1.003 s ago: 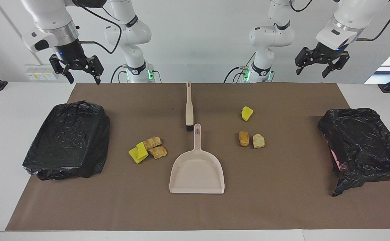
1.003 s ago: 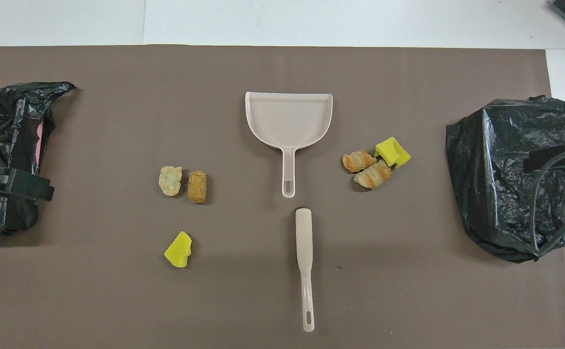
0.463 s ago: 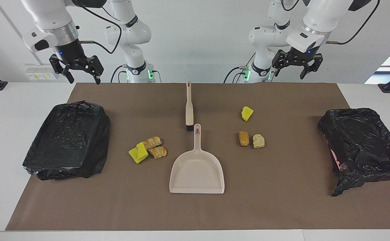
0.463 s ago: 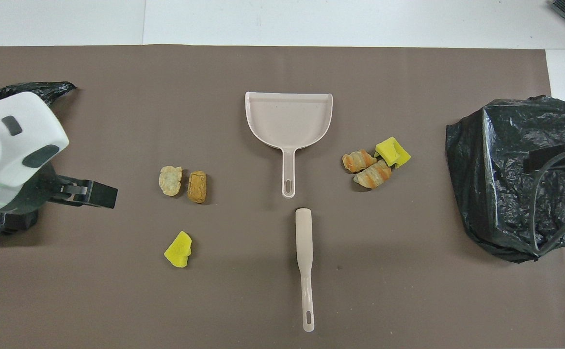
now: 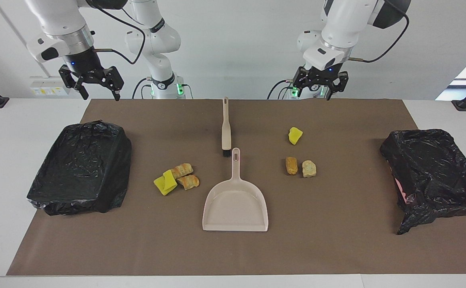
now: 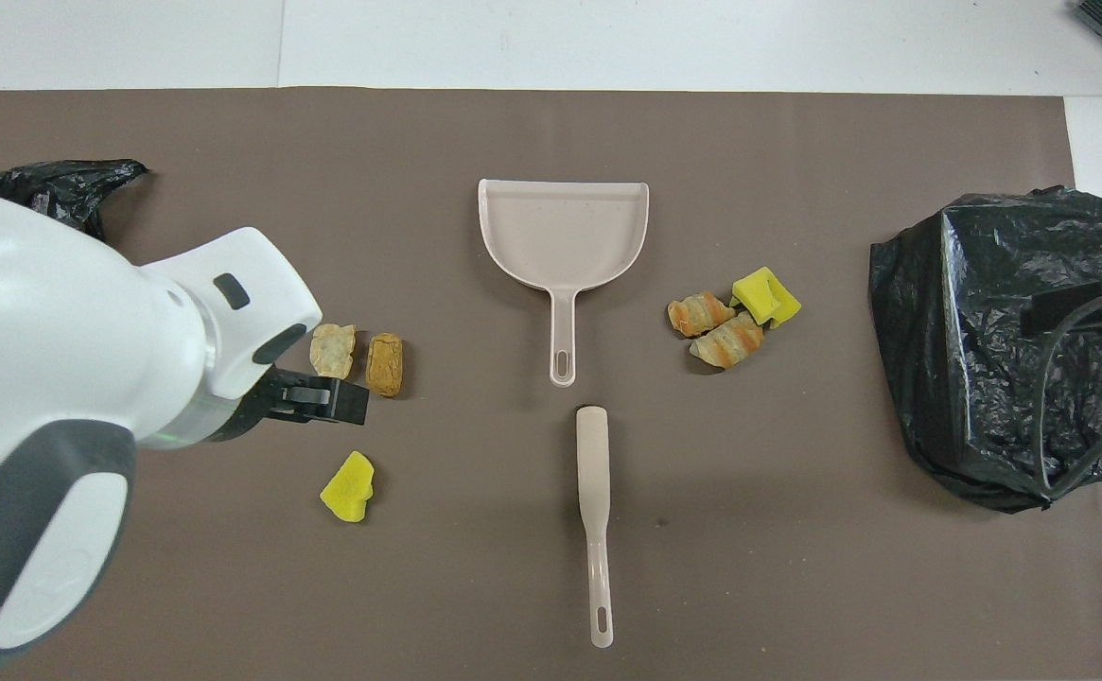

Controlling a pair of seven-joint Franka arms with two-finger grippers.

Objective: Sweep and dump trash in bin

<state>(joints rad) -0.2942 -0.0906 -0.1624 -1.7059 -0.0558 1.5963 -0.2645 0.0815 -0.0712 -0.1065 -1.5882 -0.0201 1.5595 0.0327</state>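
Trash lies in two clusters in the facing view: a yellow sponge piece [image 5: 165, 182] with two bread chunks [image 5: 185, 176] left of centre, and a second yellow sponge scrap [image 5: 295, 135] above two tan chunks [image 5: 300, 167] right of centre. The dustpan [image 5: 235, 204] sits between them, handle up-frame, tip to tip with the brush [image 5: 225, 126], so either tool is easy to reach. Black-lined bins [image 5: 81, 166] stand at both frame edges on the bench [image 5: 1, 160]. The left pincer [image 5: 317, 82] hangs released at upper right, empty; the right pincer [image 5: 95, 82] waits released at upper left.

In the overhead view the left arm covers the frame's left side, its pincer [image 6: 319, 400] over the mat beside the tan chunks [image 6: 361, 359]. Nothing blocks the brush [image 6: 594, 511] at lower centre.
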